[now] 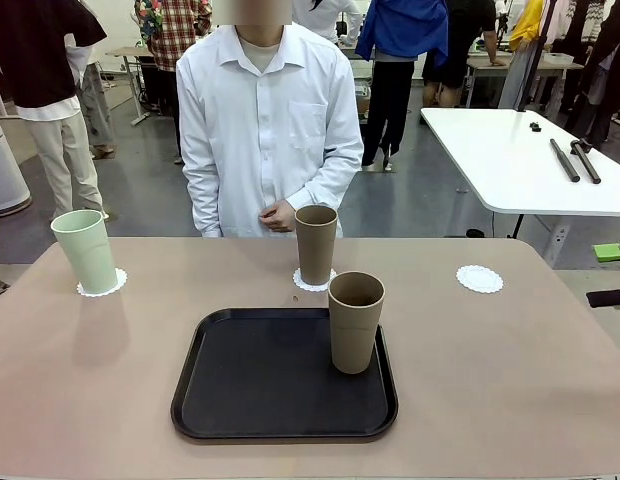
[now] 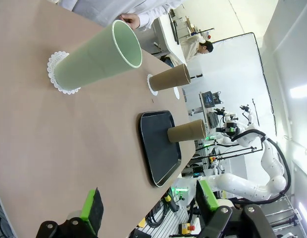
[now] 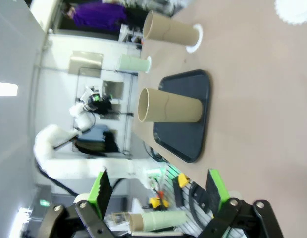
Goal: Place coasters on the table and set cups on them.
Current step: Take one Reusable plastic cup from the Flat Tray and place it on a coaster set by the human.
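The beige table (image 1: 510, 380) carries 3 cups and 3 lacy white paper coasters. The mint green cup (image 1: 85, 250) stands upright on the left coaster (image 1: 108, 288), near the table's far left corner. The far tan cup (image 1: 315, 245) stands upright on the middle coaster (image 1: 313, 285), just beyond the far edge of the black tray (image 1: 250, 390) and in front of the person's one visible hand. The near tan cup (image 1: 355, 322) stands upright on the tray, toward its right side, on no coaster. The right coaster (image 1: 479, 278) lies bare on the table toward the far right, well apart from every cup. The person, in a white shirt (image 1: 265, 120), stands at the far side. Behind and to the right, a white table (image 1: 510, 165) holds black tools (image 1: 575, 160).

The left end effector (image 2: 147, 203) is open: in the left wrist view its 2 green-padded fingers stand wide apart with nothing between them, at the table's near edge, with the mint green cup the nearest thing ahead. The right end effector (image 3: 158, 191) is likewise open and empty, its fingers spread, with the tray and the near tan cup ahead of it.
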Tool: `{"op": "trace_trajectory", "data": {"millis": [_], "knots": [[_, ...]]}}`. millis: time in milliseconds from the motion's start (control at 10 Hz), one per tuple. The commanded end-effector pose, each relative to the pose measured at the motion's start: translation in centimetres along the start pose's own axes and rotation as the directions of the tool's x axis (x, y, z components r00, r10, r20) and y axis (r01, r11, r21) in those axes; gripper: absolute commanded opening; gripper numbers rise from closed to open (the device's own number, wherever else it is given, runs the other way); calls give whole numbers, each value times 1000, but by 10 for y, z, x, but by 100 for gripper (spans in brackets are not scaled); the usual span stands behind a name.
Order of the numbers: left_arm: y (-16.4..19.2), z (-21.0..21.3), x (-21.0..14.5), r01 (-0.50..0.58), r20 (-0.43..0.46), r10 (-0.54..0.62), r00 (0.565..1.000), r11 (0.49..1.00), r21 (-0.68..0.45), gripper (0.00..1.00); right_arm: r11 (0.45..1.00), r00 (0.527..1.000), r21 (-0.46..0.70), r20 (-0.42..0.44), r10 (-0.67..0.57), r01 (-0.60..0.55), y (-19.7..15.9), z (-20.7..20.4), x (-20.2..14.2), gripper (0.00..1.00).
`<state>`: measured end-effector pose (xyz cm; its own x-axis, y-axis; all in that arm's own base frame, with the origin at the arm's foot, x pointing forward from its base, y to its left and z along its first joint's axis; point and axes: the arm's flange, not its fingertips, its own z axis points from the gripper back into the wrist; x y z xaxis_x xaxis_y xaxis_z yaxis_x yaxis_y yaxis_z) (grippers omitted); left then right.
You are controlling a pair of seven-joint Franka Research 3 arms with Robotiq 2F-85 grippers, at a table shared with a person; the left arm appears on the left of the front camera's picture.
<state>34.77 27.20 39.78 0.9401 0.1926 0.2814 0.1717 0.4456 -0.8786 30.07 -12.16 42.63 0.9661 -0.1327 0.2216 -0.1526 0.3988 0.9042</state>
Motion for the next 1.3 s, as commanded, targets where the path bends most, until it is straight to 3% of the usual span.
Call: {"op": "trace_trajectory", "data": {"millis": [0,300,600,700,900,1200], "knots": [[-1,3,-1,2,1,-2,1000,1000,-10,100,956,964,-183,-181,197,-230,33,-13,43,100],[-1,3,-1,2,1,-2,1000,1000,-10,100,756,788,-317,-468,400,-573,88,-52,85,100],[-1,3,-1,2,1,-2,1000,1000,-10,100,524,553,-272,-660,509,-807,149,-119,74,100],[-1,3,-1,2,1,-2,1000,1000,-10,100,456,507,-282,-697,506,-844,157,-142,70,100],[-1,3,-1,2,1,-2,1000,1000,-10,100,397,431,-238,-736,522,-886,163,-180,63,100],[-1,3,-1,2,1,-2,1000,1000,-10,100,388,403,-217,-764,504,-896,152,-203,59,100]]}}
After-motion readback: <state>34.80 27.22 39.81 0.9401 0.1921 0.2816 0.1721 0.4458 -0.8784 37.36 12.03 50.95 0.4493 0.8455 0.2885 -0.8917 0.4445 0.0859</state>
